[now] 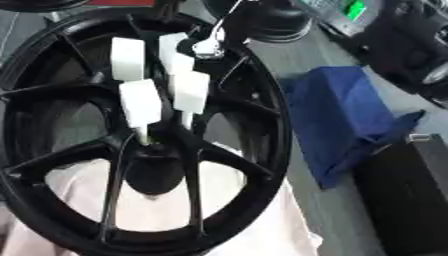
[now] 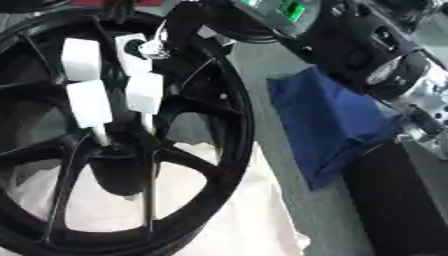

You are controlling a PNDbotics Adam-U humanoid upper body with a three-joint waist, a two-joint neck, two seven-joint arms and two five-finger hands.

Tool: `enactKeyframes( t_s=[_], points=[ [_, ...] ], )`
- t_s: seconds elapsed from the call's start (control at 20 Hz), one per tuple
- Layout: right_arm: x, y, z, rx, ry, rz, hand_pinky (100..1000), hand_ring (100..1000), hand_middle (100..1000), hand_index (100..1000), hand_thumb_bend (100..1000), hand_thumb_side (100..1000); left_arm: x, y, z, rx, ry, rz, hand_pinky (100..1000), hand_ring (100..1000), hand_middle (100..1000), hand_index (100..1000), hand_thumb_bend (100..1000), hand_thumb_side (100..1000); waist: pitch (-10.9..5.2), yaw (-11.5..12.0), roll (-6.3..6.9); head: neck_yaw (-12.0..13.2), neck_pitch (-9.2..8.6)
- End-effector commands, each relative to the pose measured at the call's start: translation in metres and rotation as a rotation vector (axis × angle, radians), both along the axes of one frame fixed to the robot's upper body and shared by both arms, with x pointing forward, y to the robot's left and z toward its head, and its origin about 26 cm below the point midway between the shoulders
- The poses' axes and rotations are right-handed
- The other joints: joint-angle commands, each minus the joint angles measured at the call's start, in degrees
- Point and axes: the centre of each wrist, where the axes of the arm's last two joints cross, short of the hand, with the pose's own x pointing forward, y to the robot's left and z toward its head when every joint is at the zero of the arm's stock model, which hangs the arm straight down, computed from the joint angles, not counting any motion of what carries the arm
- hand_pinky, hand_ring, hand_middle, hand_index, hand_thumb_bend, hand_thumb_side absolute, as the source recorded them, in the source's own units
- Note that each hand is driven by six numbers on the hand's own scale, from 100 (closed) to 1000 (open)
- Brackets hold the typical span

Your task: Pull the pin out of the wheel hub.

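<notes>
Right hand (image 1: 140, 100) of the robot reaches down from the top of the view, over the black wheel (image 1: 265, 100). Four white blocks on thin stems are straight and point down at the middle of the wheel. They sit in a group with small gaps between them. I cannot tell if the tips of the hand touch the wheel hub (image 1: 157, 155) or not.

The hub is the dark round part in the middle of the wheel, where all the spokes meet. It is in the left half of the view, a bit below the middle. I cannot make out the pin, because it is too small and dark to see.

A small white part (image 1: 208, 48) with a thin wire sits near the top of the hand.

The wheel lies tilted on a pale pink cloth (image 1: 157, 210), which shows through the gaps between the spokes. The cloth also sticks out past the lower edge of the rim.

To the right of the wheel, a blue cloth (image 1: 350, 120) lies on the grey table (image 1: 293, 57). A black box (image 1: 411, 190) stands just beside the blue cloth, in the lower right corner.

A big black and silver arm (image 2: 367, 45) fills the upper right corner of the right eye view.
</notes>
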Motion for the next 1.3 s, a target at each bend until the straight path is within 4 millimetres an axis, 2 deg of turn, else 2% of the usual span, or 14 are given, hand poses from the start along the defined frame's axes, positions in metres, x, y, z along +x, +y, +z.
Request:
enactKeyframes(
  t_s=[0.05,0.85,1.05,1.25,1.3],
  points=[
    [0.001,-0.010,0.009,-0.020,-0.022,-0.022,904,856,780,890,212,493,-0.002,-0.001,0.008,0.009,-0.032,-0.009,801,600,647,788,370,690,-0.56,0.07,0.32,-0.07,-0.72],
    [0.015,-0.017,0.002,-0.045,-0.003,-0.041,897,857,773,885,239,476,-0.001,-0.002,0.009,0.010,-0.040,-0.010,803,599,643,789,367,691,0.05,0.51,0.15,-0.37,-0.88],
    [0.020,-0.014,-0.003,-0.050,0.002,-0.042,891,848,755,870,236,445,-0.001,-0.003,0.009,0.009,-0.041,-0.012,804,599,640,791,366,694,0.28,0.82,0.16,-0.70,-0.94],
    [0.024,-0.013,-0.007,-0.055,0.010,-0.042,887,834,699,825,233,434,-0.001,-0.002,0.009,0.006,-0.039,-0.009,805,599,641,791,364,695,0.35,0.89,0.17,-0.80,-0.86],
    [0.024,-0.013,-0.008,-0.049,0.012,-0.039,886,821,652,792,210,425,-0.001,-0.002,0.009,0.006,-0.038,-0.009,805,599,641,791,364,695,0.35,0.86,0.19,-0.77,-0.81]
  ],
)
